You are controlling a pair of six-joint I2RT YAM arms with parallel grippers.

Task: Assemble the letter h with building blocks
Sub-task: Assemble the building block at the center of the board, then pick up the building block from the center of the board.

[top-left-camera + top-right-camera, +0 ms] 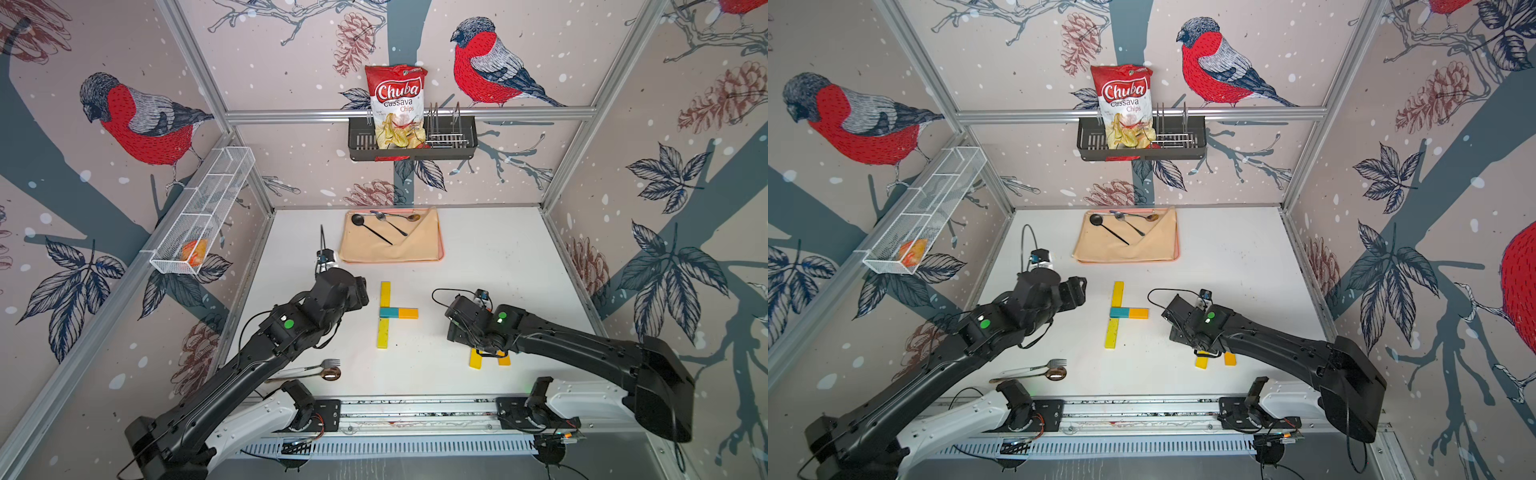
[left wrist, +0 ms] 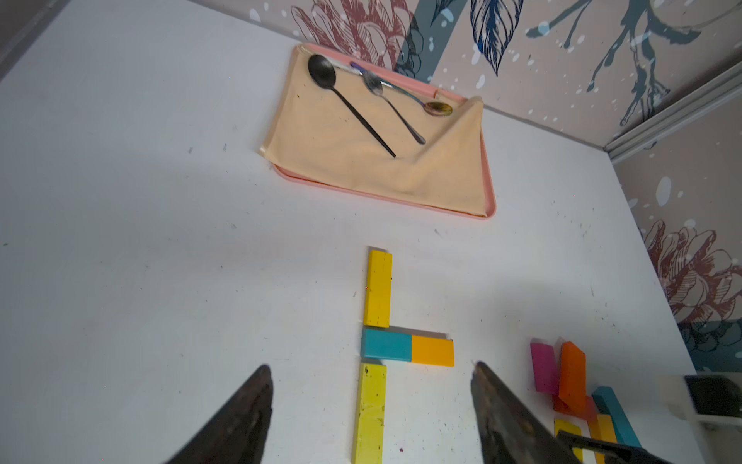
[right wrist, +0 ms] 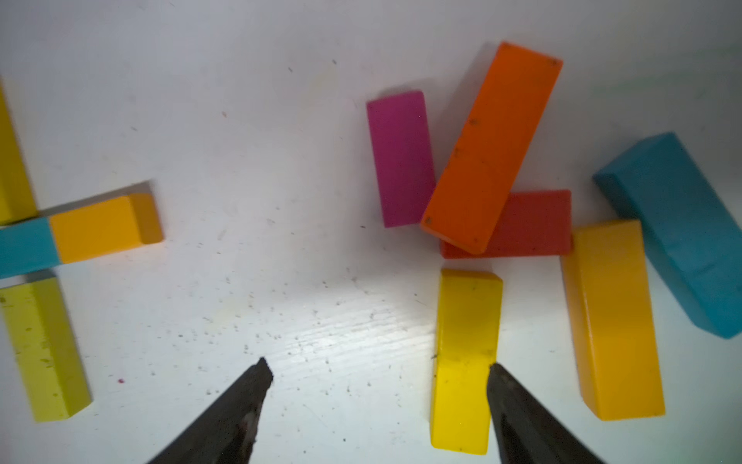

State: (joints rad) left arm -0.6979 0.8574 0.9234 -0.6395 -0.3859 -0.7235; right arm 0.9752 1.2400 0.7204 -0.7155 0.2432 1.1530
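Right wrist: yellow block beside right end effector.

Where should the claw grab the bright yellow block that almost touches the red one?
Pinch the bright yellow block across its two long sides, near the middle, coming straight down. It lies flat with nothing on top, both long sides look free, and only one short end sits close to the red block.

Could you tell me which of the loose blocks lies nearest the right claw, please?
The bright yellow block, right by one tip of the open right claw; the rest of the pile, such as the orange block, lies farther off.
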